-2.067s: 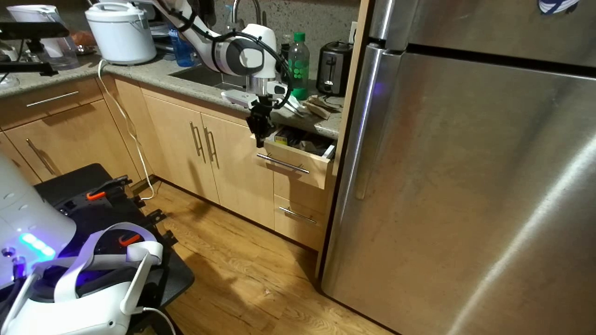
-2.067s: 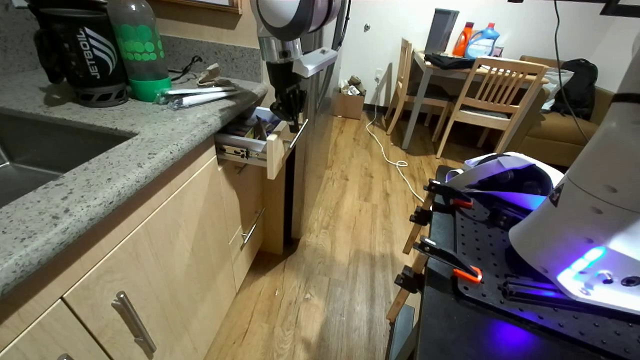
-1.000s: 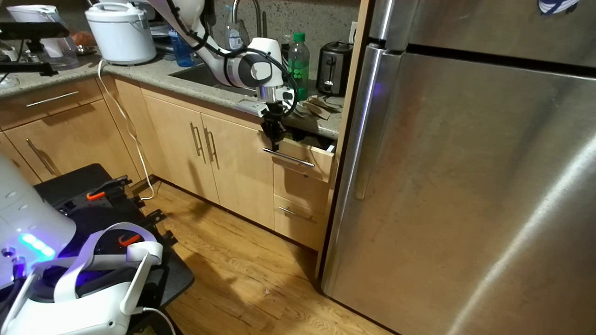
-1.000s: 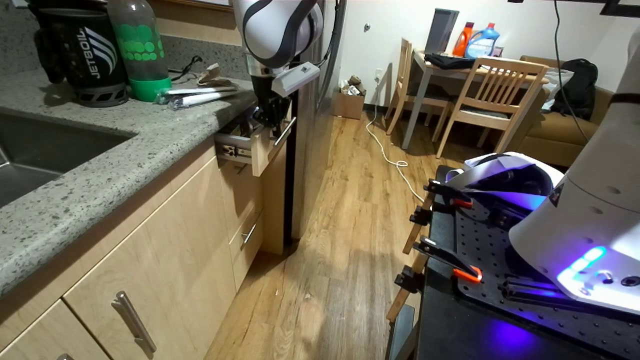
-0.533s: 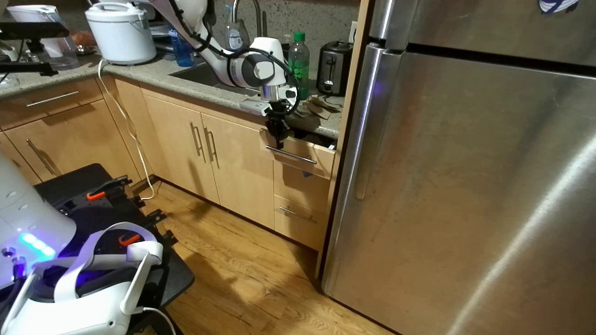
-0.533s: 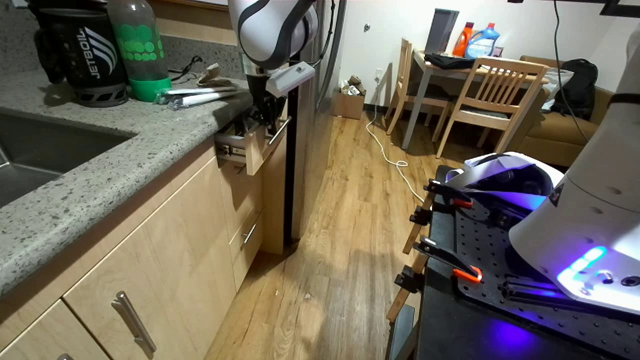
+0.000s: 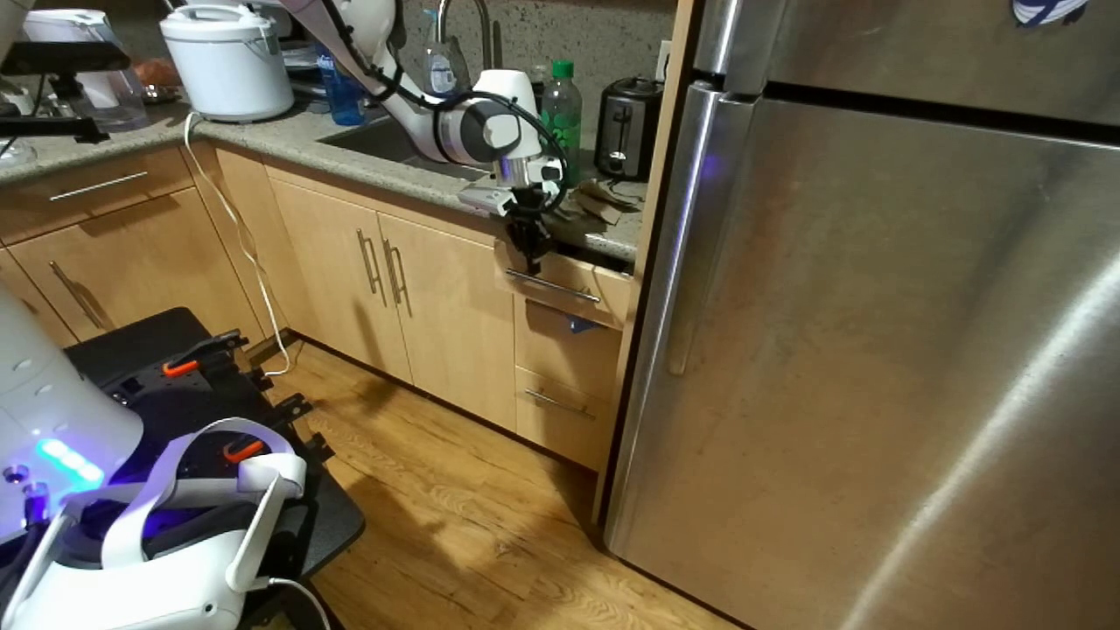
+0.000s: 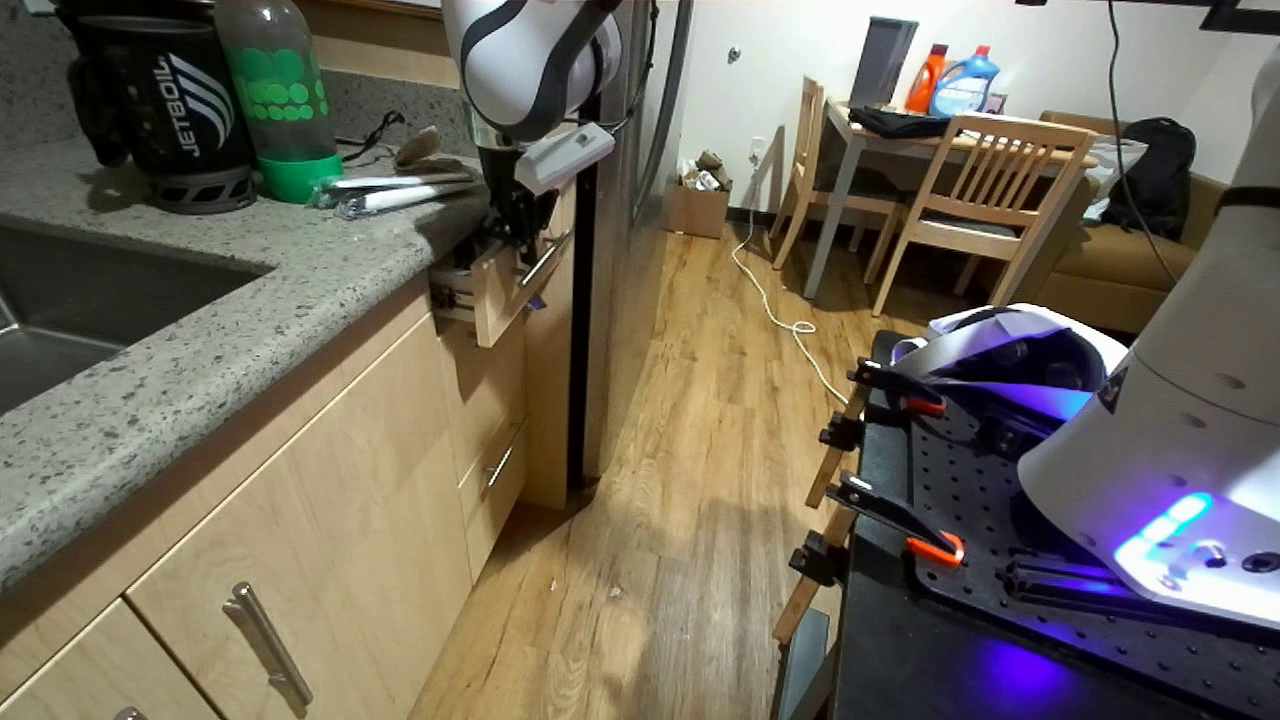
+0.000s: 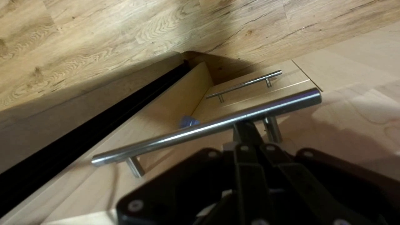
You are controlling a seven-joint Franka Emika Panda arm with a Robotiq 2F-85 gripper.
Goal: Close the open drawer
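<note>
The light-wood drawer shows in both exterior views (image 7: 584, 278) (image 8: 493, 295) and stands partly pulled out below the counter. A dark gap shows above its front; its contents are mostly hidden. Its metal bar handle (image 7: 556, 286) fills the middle of the wrist view (image 9: 206, 128). My black gripper (image 7: 533, 266) points down at the drawer front, near one end of the handle. In the wrist view my fingertips (image 9: 248, 132) are together, with their ends partly hidden by the bar, close to one handle post. No object shows between the fingers.
A steel fridge (image 7: 831, 350) stands right beside the drawer. The stone counter (image 8: 330, 260) overhangs it. A lower drawer front (image 7: 560, 420) and cabinet doors (image 7: 442, 315) are below and beside. A small blue thing (image 7: 581, 325) hangs under the drawer.
The drawer has slid inward toward the cabinet, and the gap above it is narrower. My gripper has moved down and inward with it. The small blue thing under the drawer has come into view.
</note>
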